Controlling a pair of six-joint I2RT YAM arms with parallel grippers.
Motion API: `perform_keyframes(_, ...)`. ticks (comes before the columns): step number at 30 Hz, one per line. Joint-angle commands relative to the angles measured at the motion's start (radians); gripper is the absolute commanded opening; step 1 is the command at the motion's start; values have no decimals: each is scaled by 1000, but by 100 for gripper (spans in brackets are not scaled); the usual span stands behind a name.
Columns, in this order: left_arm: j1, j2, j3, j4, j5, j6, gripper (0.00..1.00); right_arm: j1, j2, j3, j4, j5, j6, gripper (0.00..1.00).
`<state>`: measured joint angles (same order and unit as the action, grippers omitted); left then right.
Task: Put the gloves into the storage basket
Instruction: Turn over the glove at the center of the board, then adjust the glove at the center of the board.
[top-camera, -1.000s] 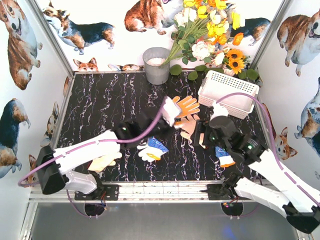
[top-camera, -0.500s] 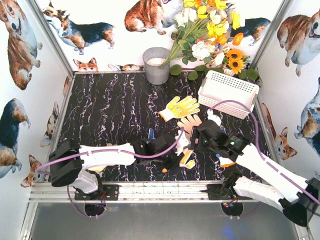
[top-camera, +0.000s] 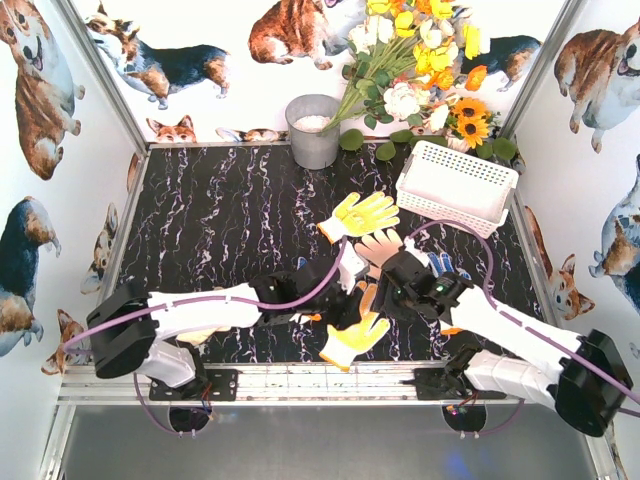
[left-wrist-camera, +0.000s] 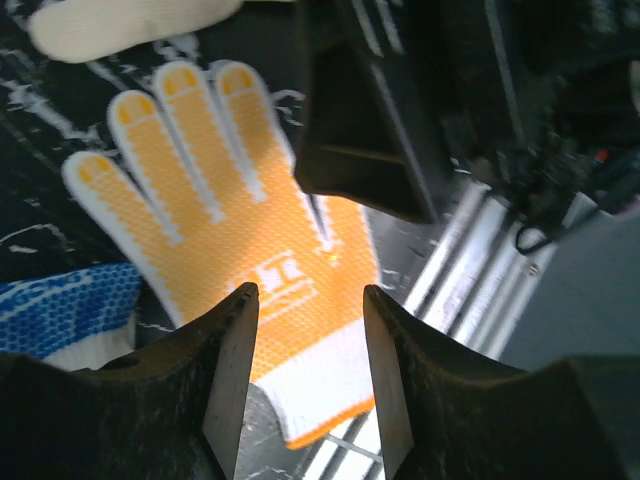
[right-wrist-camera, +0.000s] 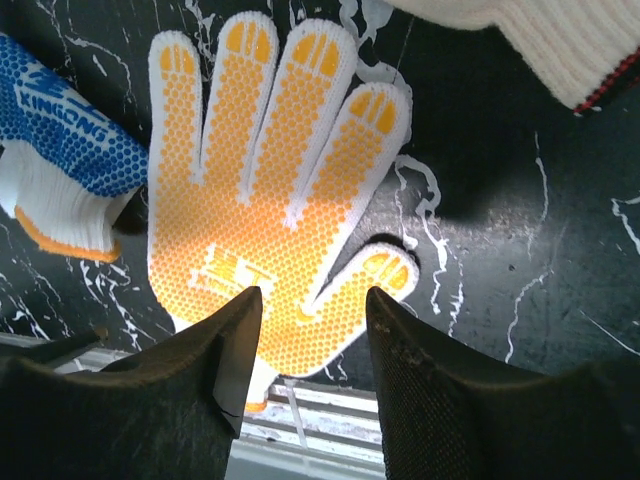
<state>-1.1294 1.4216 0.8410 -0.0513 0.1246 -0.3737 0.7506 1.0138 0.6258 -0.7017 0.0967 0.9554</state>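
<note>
A yellow-and-white dotted glove (top-camera: 355, 340) (left-wrist-camera: 235, 230) (right-wrist-camera: 265, 200) lies flat, palm up, by the table's front edge. My left gripper (top-camera: 338, 305) (left-wrist-camera: 307, 300) hangs open over its cuff and holds nothing. My right gripper (top-camera: 382, 305) (right-wrist-camera: 313, 298) is also open, just above the glove's thumb and palm. A second yellow glove (top-camera: 360, 215) and a cream rubber glove (top-camera: 380, 245) lie mid-table. A blue dotted glove (left-wrist-camera: 60, 310) (right-wrist-camera: 60, 130) lies beside the near yellow one. The white storage basket (top-camera: 455, 185) stands at the back right.
A grey metal bucket (top-camera: 313, 130) stands at the back, with a bunch of flowers (top-camera: 420, 70) beside it. A white knit glove (right-wrist-camera: 520, 40) lies close to the right gripper. The metal rail (top-camera: 330, 380) runs along the table's front edge just past the glove.
My left arm has drawn back from mid-table to the front edge and opened its jaws; a yellow glove now lies flat there. My right gripper has shifted left over it and its jaws have narrowed.
</note>
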Motion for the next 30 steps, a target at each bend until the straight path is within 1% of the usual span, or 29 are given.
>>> perform_keyframes(1,15,59,37,26,-128,-51,39,-1,43,-12,128,2,18,46)
perform_keyframes(4,33,103,54,25,-206,-59,39,-1,82,-12,133,23,17,43)
perform_keyframes(6,62,125,49,44,-222,-69,39,0,113,-16,148,27,13,41)
perform_keyframes(9,107,158,29,98,-186,-95,36,0,153,-27,181,22,8,41)
perform_keyframes(16,175,222,-39,217,-123,-138,36,0,233,-29,242,36,-26,40)
perform_keyframes(20,218,223,-107,248,-124,-161,35,0,270,-15,286,32,-73,38)
perform_keyframes(24,264,204,-176,263,-117,-180,37,-1,331,-1,351,-11,-106,38)
perform_keyframes(30,327,96,-285,206,-140,-170,37,10,442,56,422,-64,-159,37)
